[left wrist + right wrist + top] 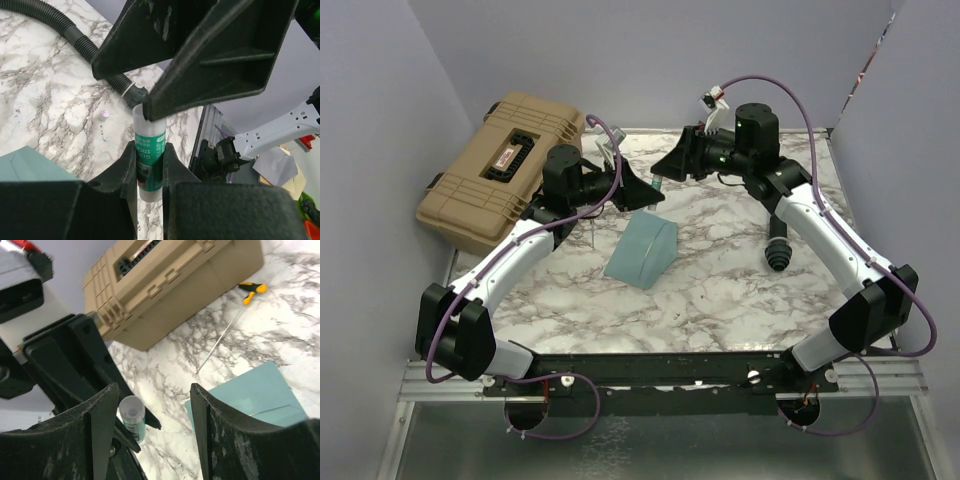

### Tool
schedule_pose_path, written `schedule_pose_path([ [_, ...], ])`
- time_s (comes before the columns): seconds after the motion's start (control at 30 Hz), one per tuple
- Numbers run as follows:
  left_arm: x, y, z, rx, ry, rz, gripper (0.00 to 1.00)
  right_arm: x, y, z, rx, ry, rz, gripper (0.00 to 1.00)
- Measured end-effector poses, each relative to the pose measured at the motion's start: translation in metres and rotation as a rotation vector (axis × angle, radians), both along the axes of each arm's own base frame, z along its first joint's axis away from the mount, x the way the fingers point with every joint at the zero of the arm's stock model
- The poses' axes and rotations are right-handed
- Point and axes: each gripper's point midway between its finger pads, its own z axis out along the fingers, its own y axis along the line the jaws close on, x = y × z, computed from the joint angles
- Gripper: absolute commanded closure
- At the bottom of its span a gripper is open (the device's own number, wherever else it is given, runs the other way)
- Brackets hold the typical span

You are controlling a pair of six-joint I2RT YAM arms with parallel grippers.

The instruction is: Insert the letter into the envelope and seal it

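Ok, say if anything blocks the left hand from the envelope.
Nothing visible lies between the left hand and the envelope. That hand grips a glue stick; the open right hand hovers at its free end.

marble table [720,290] — envelope [642,252] | tan case [505,165] | hose [778,250] | yellow-handled tool [252,288]

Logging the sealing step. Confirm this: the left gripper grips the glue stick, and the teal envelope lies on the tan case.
Not quite. The left gripper does grip the glue stick, but the teal envelope lies on the marble table, apart from the tan case, as the top external view shows.
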Motion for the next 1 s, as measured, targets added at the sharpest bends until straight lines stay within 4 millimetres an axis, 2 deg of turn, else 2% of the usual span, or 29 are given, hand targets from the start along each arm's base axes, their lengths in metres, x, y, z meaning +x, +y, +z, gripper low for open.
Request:
schedule_pose_path([
  [0.1, -0.005, -0.001, 0.003, -0.011, 0.003, -0.028, 1.0, -0.01, 0.005, 0.0, 0.008, -0.002, 0.067, 0.39],
  [0.17, -0.009, -0.002, 0.004, -0.017, 0.007, -0.05, 1.0, -0.017, 0.008, 0.0, 0.013, 0.0, 0.107, 0.45],
  [0.43, -0.013, -0.005, 0.007, -0.027, 0.011, -0.091, 1.0, -0.033, 0.012, -0.003, 0.028, 0.025, 0.194, 0.98],
  [0.5, -0.011, -0.007, 0.007, -0.03, 0.007, -0.096, 1.0, -0.032, 0.012, -0.002, 0.035, 0.034, 0.189, 1.0],
  [0.63, 0.006, -0.013, 0.006, -0.028, -0.003, -0.076, 1.0, -0.013, 0.006, -0.002, 0.023, 0.053, 0.07, 1.0],
  [0.87, 0.056, -0.004, -0.001, 0.02, -0.074, 0.178, 1.0, 0.035, 0.013, -0.012, -0.06, 0.159, -0.253, 1.0],
  [1.0, 0.077, 0.005, -0.011, 0.07, -0.102, 0.295, 1.0, 0.056, 0.015, -0.025, -0.082, 0.246, -0.413, 1.0],
])
